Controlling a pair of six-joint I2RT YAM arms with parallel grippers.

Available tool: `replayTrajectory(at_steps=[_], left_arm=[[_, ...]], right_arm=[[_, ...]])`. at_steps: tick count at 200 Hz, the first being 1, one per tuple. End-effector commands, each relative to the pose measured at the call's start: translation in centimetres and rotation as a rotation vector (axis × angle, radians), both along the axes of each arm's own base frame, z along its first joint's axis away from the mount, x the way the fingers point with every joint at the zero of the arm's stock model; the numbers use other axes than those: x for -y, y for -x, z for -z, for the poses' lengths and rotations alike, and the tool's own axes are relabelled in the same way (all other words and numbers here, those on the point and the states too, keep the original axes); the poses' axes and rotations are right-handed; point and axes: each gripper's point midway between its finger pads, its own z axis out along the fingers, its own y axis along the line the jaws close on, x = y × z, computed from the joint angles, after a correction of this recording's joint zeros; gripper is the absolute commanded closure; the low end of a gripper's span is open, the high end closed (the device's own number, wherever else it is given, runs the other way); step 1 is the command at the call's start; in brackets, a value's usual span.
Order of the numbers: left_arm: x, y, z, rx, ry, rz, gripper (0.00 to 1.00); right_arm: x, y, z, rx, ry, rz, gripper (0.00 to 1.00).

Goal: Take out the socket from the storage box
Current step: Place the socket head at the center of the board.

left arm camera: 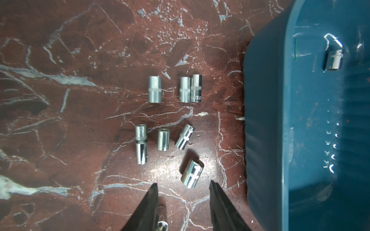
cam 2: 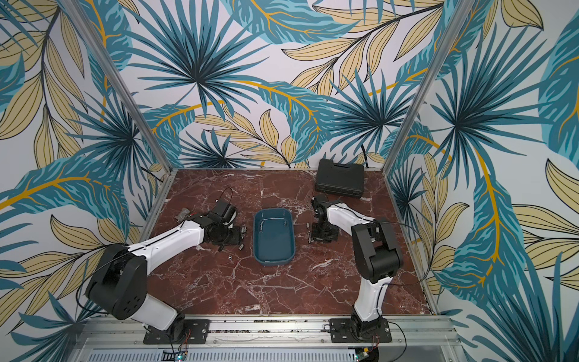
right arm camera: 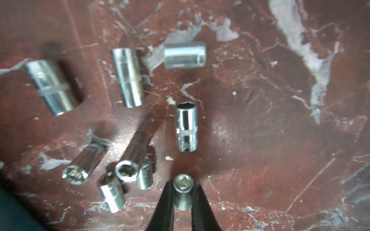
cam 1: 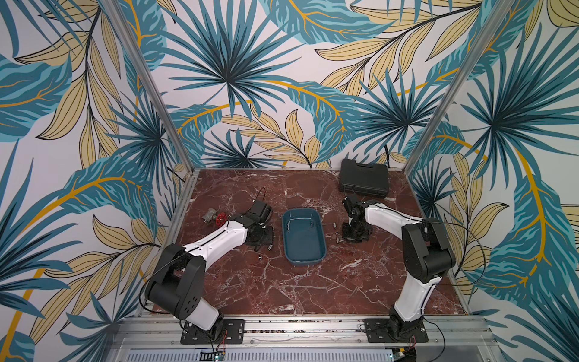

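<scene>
The teal storage box [cam 1: 304, 262] sits mid-table between both arms, also seen as the storage box [cam 2: 275, 262]. In the left wrist view one chrome socket [left arm camera: 334, 60] lies inside the box [left arm camera: 266, 120] against its wall. My right gripper [right arm camera: 183, 183] is low over the table to the right of the box and shut on a small chrome socket [right arm camera: 182, 197], held upright between the fingers. My left gripper [left arm camera: 183, 185] hangs open over the table left of the box, nothing between its fingers; a loose socket [left arm camera: 192, 174] lies just ahead of them.
Several loose sockets [left arm camera: 155, 89] lie on the marble left of the box, and several more sockets [right arm camera: 186, 128] to its right. A black tool case [cam 1: 363, 178] stands at the back right. A valve with a red handwheel [cam 1: 216, 216] lies at the far left.
</scene>
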Motion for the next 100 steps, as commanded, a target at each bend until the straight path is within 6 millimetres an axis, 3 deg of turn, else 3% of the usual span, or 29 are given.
replayTrajectory(at_steps=[1, 55, 100], left_arm=[[-0.2, 0.2, -0.5, 0.016, -0.009, 0.005, 0.55], [0.1, -0.1, -1.2, 0.028, 0.001, 0.016, 0.55], [0.8, -0.6, -2.3, 0.053, 0.002, 0.037, 0.55]], right_arm=[[0.3, -0.3, 0.4, -0.003, 0.015, -0.009, 0.83], [0.1, -0.6, 0.6, 0.001, 0.001, -0.010, 0.78], [0.2, -0.9, -1.6, 0.042, -0.002, -0.014, 0.73]])
